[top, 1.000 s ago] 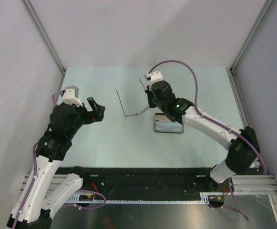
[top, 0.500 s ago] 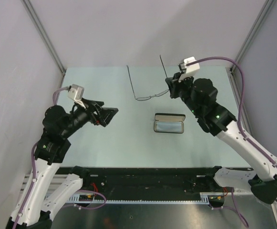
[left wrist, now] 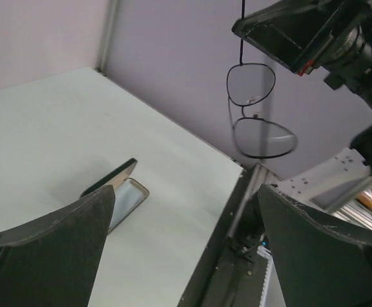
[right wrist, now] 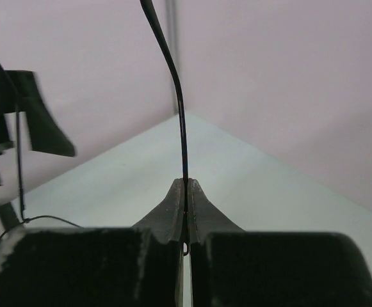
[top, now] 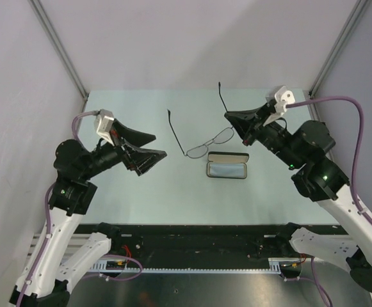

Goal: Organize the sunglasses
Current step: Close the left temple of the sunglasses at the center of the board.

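Pinching one temple arm of the sunglasses point(top: 211, 144) between the closed fingers of the right end effector point(top: 227, 115), and holding the pair clear of the bench point(top: 128, 109), lenses dangling toward 7 o'clock from the grip. In the right wrist view, clamping that thin wire point(right wrist: 182, 128) right at the tips of the end effector point(right wrist: 186, 185), with nothing else between them. Hanging, from above, just at 11 o'clock of the open black case point(top: 227, 166), the free temple arm sticking out toward 11 o'clock.

Spreading wide at the left end effector point(top: 157, 145), gripping nothing, aiming toward 3 o'clock at the lenses point(left wrist: 248, 110) and staying well apart from them; framing both the glasses and the case point(left wrist: 118, 192) between its fingers point(left wrist: 186, 192).

Sitting higher and further toward 3 o'clock than a second ago, when hovering low beside the case under a bent-over right arm. Half a second ago, passing nearer the bench's 12 o'clock edge. Turning the right wrist level since then, and swinging the left end effector from a lower pose at 9 o'clock to this higher, level one.

Probably setting up a mid-air hand-off or a folding of the loose temple arm before casing; not folding anything yet, both temple arms splaying open
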Motion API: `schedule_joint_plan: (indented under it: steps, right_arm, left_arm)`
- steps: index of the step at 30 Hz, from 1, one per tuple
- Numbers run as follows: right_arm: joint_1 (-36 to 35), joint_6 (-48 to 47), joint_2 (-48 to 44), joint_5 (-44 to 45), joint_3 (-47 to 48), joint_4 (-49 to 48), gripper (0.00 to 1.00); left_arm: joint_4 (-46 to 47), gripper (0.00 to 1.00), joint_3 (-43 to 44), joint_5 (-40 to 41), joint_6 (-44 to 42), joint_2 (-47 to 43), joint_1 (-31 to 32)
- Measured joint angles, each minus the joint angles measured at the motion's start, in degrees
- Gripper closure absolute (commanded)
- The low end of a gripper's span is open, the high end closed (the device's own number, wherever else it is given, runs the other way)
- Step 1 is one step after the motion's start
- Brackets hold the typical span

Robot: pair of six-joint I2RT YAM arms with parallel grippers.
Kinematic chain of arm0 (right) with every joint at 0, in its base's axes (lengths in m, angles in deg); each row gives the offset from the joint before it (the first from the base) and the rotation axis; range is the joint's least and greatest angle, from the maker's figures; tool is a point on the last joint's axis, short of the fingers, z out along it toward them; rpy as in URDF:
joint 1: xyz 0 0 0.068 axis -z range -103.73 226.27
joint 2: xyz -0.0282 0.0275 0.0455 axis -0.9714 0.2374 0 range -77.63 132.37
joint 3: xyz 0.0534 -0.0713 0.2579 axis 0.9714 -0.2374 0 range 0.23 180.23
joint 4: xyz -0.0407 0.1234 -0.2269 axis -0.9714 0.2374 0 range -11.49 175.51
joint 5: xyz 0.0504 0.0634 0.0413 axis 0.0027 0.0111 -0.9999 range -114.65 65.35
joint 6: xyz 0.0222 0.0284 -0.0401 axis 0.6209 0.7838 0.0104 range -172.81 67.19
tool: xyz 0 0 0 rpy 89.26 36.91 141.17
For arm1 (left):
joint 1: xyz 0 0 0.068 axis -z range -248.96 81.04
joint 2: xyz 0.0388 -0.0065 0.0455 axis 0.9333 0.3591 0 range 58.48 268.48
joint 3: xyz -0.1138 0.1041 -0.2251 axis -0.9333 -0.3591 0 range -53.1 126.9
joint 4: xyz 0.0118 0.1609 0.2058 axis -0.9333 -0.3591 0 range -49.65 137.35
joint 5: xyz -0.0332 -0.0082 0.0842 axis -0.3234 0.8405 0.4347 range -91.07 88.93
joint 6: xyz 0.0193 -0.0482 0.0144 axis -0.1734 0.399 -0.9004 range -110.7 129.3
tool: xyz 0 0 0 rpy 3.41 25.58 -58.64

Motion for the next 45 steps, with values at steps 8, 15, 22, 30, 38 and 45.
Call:
schedule_joint_plan:
  steps: [8, 15, 22, 30, 38, 45]
  right_arm:
    - [-1.70, 0.46, -2.32, -8.37, 0.00, -1.33, 1.00]
    - [-5.75, 0.55, -1.31, -8.87, -0.09, -1.44, 1.00]
    - [-8.85, 0.57, -0.81, -8.85, -0.15, -1.73, 1.00]
    - [-11.91, 0.55, 0.24, -8.35, -0.15, -1.92, 1.00]
    - [-14.38, -0.15, 1.53, -8.83, -0.15, -3.15, 1.00]
    - [-15.30, -1.22, 3.30, -11.23, -0.15, -4.79, 1.00]
  left_arm:
    - [13.31, 0.00, -1.64, -11.17, 10.78, 1.11, 0.02]
    - [19.06, 0.00, -1.75, -16.68, 11.91, -0.66, 4.04]
    - [21.64, 0.00, -1.77, -16.81, 11.80, -0.48, 5.66]
    - [21.35, 0.00, -1.77, -16.65, 11.72, 3.04, 7.28]
    - [21.66, 0.00, -1.77, -16.92, 11.74, 5.25, 9.35]
    - [21.53, 0.00, -1.77, -20.20, 10.29, 8.31, 13.27]
